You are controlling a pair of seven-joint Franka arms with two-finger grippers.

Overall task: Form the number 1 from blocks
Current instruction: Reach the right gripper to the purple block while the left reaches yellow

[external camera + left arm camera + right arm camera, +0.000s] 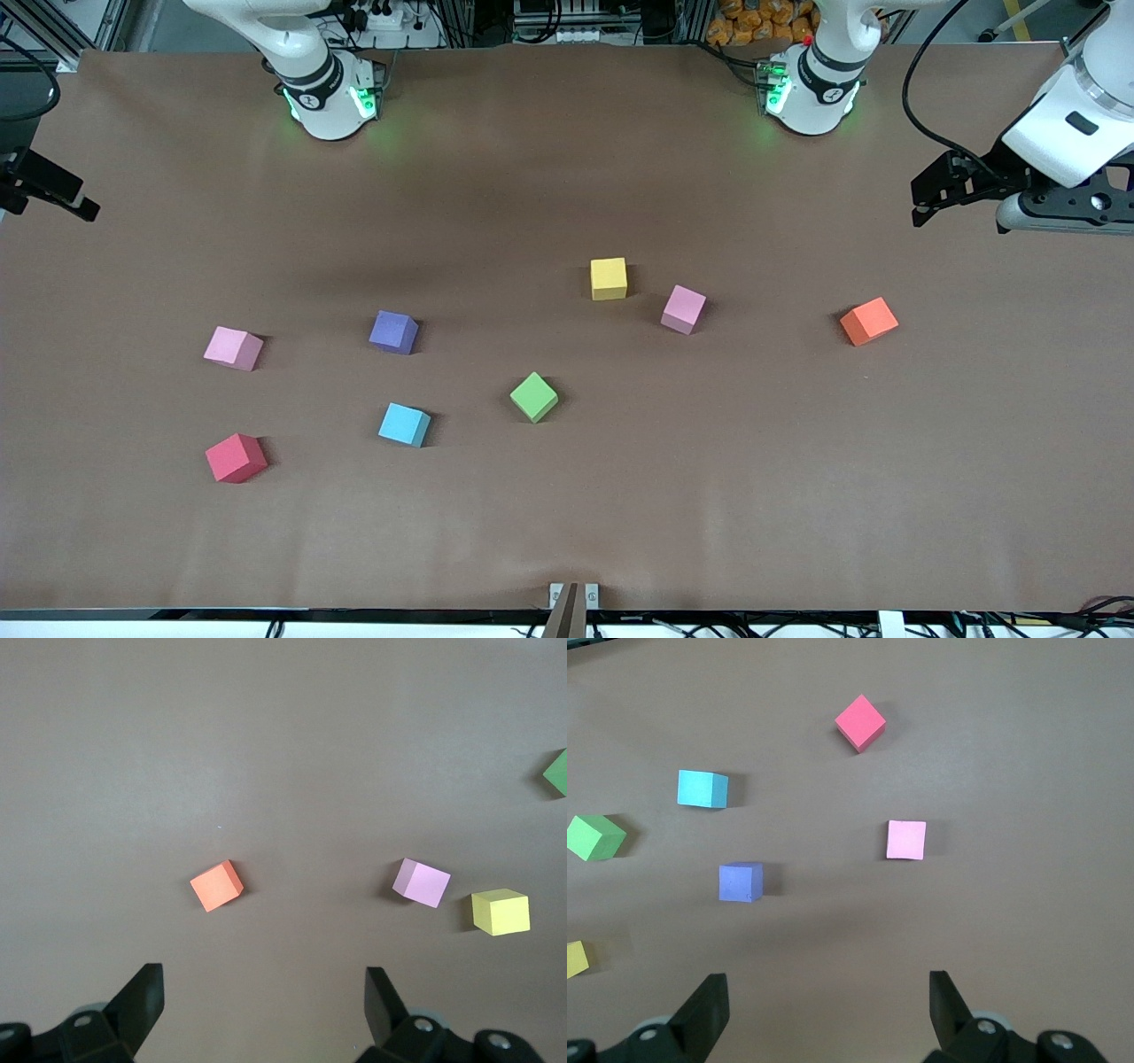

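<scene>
Several foam blocks lie scattered and apart on the brown table. The yellow block [608, 278] [500, 912], a pink block [683, 309] [422, 881] and the orange block [869, 321] [216, 885] lie toward the left arm's end. A second pink block [233, 347] [906, 839], the purple block [393, 332] [740, 881] and the light blue block [405, 424] [702, 788] lie toward the right arm's end. My left gripper [921, 199] [264, 992] hangs open and empty over the table's end near the orange block. My right gripper [75, 199] [829, 997] hangs open and empty over the other end.
A green cube [533, 396] [595, 836] lies mid-table, nearer the front camera than the yellow block. A red cube [236, 457] [860, 722] lies nearest the front camera at the right arm's end. The arm bases [330, 97] [811, 89] stand along the table's back edge.
</scene>
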